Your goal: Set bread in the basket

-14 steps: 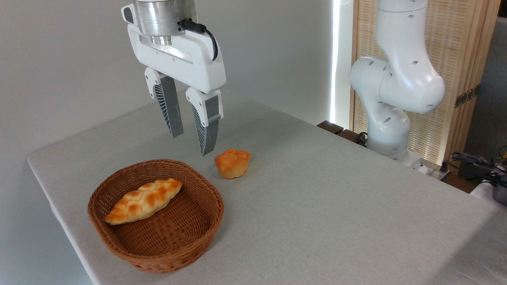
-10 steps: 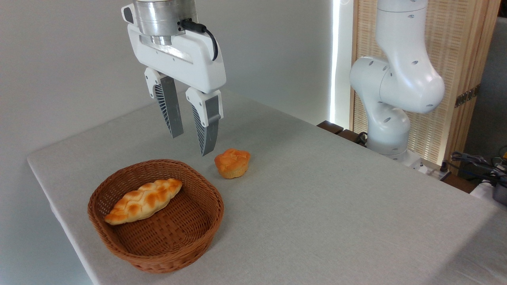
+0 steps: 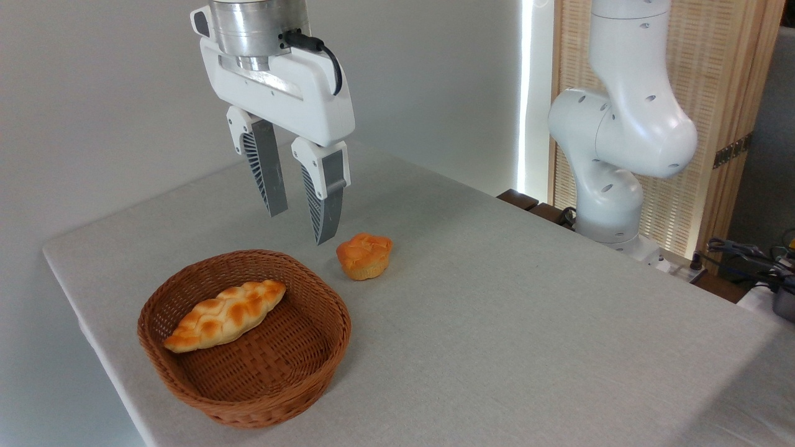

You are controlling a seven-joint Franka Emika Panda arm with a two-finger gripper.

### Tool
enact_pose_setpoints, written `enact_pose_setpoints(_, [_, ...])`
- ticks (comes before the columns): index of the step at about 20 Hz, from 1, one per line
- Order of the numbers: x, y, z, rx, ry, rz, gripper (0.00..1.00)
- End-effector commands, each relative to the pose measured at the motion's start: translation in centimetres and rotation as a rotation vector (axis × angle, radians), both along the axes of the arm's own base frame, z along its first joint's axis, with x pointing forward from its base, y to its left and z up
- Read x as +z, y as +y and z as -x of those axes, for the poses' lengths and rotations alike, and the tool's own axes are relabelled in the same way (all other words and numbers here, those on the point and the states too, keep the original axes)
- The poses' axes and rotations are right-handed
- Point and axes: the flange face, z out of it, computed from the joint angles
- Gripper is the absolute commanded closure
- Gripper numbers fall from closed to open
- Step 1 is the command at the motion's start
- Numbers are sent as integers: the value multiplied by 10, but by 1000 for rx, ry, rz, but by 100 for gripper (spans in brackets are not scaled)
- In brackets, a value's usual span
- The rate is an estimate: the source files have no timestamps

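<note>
Nearest you, on the pale grey cloth-covered table point(image 3: 497, 323), sits the round, shallow, reddish-brown woven wicker basket point(image 3: 273, 397). You can see one thing in it: a long, braided, golden-and-white loaf point(image 3: 225, 315), lying slantwise across the floor of the basket toward its left side. Just beyond the basket's right rim, apart from it, the small, roundish orange-golden bun with a lumpy cracked top and paler base point(image 3: 364, 255) rests on the bare cloth, outside the basket. Above and a little left of that bun, the white two-finger gripper point(image 3: 300, 227) hangs in the air with its grey ribbed fingers point(image 3: 271, 169) parted and nothing between them. Farther back at the right stands the white arm base point(image 3: 612, 161). You will find no legible writing anywhere.
</note>
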Motion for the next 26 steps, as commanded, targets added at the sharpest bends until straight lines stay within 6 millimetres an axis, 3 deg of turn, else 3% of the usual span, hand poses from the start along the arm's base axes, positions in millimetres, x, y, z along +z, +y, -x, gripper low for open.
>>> enact_pose_setpoints(1, [2,1,0,8,-12,-16,0])
enact_pose_setpoints(8, [-10,-14,7,23,31,-10,0])
enact_pose_setpoints(12, [-23,-34,14,-20,61,-12,0])
enact_pose_setpoints(19, [-31,-44,20,-45,83,-17,0])
enact_pose_setpoints(22, [-41,-54,53,-83,141,-36,0])
enact_pose_setpoints(24, [-54,-42,90,-104,121,-32,0])
enact_pose_setpoints(26, [-71,-35,106,-147,127,-29,0])
